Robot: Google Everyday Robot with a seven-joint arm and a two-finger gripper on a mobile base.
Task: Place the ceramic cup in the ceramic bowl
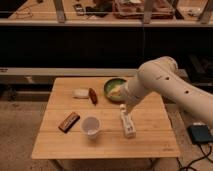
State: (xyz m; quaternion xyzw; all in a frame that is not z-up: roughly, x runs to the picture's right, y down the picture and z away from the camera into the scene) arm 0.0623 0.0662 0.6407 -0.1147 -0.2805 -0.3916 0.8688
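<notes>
The ceramic cup (90, 126) is small and white and stands upright on the wooden table (60, 145), left of centre near the front. The green ceramic bowl (113, 87) sits at the back middle of the table, partly covered by my arm. My gripper (123, 104) hangs at the end of the white arm, just in front of the bowl's near rim and above the white bottle. It is to the right of the cup and well apart from it, with nothing visibly in it.
A white tube-shaped bottle (127, 123) lies right of the cup. A brown bar (69, 121) lies left of the cup. A white packet (80, 93) and a red-brown sausage-shaped item (93, 95) lie left of the bowl. A dark device (201, 134) sits on the floor at the right.
</notes>
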